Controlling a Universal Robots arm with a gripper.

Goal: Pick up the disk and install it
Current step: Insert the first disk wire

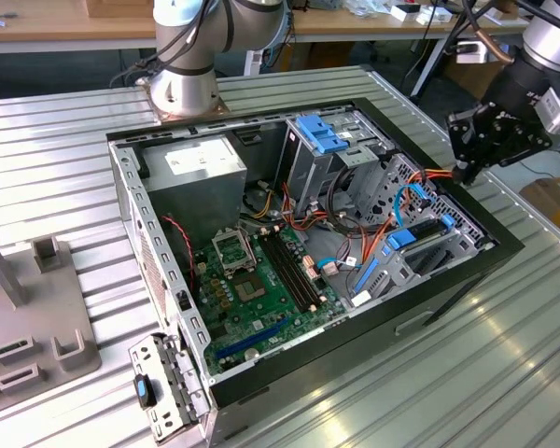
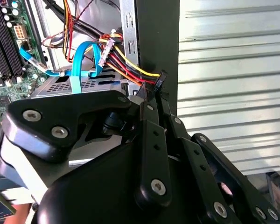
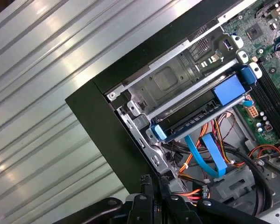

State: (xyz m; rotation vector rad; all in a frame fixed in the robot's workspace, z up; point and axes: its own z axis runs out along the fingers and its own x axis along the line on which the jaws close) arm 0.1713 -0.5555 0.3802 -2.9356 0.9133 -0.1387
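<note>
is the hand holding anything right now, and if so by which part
The coloured power wires are held by their black connector. The hand hangs with its fingers together at the black edge of the case, gripping that connector. The disk sits in the drive bay, apart from it.

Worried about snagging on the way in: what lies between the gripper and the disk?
In the first wrist view, flat blue cables and orange wires lie between the gripper and the disk, beside the case's metal frame.

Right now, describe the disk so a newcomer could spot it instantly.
Find the open computer case on the metal table. In its drive cage at the exterior view's right, the disk is the flat dark slab edged by bright blue rails, unlike the wider ribbed light-blue latch plate.
</note>
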